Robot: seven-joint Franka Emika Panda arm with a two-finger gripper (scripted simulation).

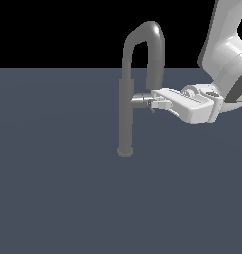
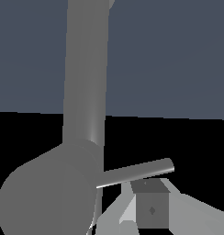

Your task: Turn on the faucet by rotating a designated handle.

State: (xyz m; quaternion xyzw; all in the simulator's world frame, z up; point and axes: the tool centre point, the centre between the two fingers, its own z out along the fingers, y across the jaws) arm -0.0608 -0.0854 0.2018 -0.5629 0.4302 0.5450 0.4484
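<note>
Faucet (image 1: 126, 99): slim grey stem, round base, high arched spout. Handle (image 1: 139, 101): short shiny stub, projected sideways. Gripper (image 1: 153, 103) at handle tip; finger spread indeterminable.

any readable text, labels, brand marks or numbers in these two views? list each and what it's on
None: no text, label, brand or number shows in either view.
The faucet, its handle, the gripper and the white arm are all plain, unmarked surfaces.
The one mark is a small dark diamond shape on a gripper finger pad, not a character.
</note>
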